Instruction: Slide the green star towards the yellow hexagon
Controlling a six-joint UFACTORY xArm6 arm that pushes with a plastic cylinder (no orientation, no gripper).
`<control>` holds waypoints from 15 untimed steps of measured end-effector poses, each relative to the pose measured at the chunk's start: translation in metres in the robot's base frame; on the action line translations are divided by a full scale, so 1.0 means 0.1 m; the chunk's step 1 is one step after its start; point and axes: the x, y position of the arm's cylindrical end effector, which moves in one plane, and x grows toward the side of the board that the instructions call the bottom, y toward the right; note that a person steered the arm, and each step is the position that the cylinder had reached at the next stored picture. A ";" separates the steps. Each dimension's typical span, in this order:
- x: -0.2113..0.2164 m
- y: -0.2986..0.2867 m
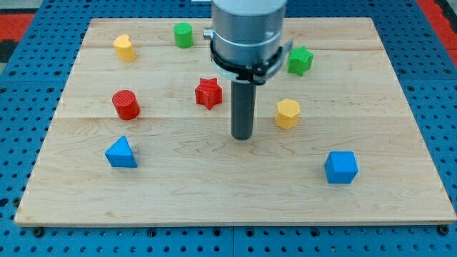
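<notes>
**Tip sat short and left of the green star**

My tip (242,136) rested on the pale wooden bench (400,193) near the middle, between the red plastic star (208,93) on its left and the yellow plastic hexagon (288,113) on its right, touching neither. No fingers on this rig, so nothing was open or closed: just a smooth dark rod under a grey metal collar.

And the target? The green plastic star (300,61) lay farther back and to the right of my tip, partly tucked beside the collar. The yellow hexagon sat nearer than the star and only slightly left of it, the two apart with bare wood between. So the push, by my reading, needed to run from far to near, which meant my tip was on the wrong side and had to get round behind the star first.

Blocks looked matte and chunky, the bench planked with fine grain, likely an easy slide.
</notes>
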 end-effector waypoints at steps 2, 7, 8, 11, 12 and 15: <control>-0.37 0.56; 0.78 0.85; 0.73 1.02; -0.85 0.62; -1.14 0.29; -1.14 0.27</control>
